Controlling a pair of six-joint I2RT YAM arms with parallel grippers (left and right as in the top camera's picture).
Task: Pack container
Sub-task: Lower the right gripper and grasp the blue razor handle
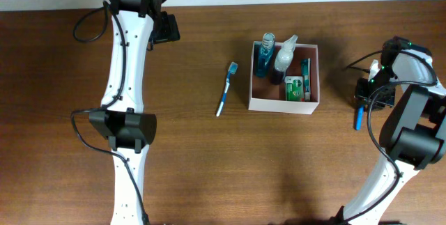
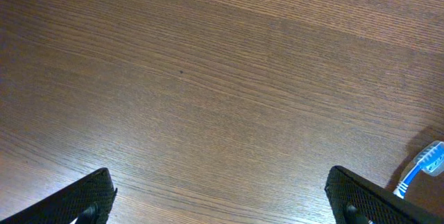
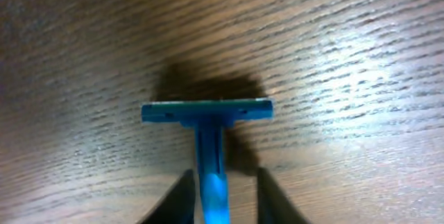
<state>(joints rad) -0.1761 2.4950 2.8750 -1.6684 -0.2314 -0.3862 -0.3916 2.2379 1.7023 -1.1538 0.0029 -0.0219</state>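
Container (image 1: 279,106): square, white walls, pink inside, on counter (image 1: 209,169) right of centre. Inside: blue bottle (image 1: 265,56), white bottle (image 1: 284,54), green packet (image 1: 295,88), dark tube (image 1: 306,79) along right wall. Blue toothbrush (image 1: 225,89) flat on counter just left of container. Blue razor (image 3: 208,113) on counter well right of container. Right end effector (image 3: 225,175) narrowed around razor handle, fingers close on both sides; actual grip unclear. Left end effector (image 2: 218,182) spread wide over bare counter, holding nothing.
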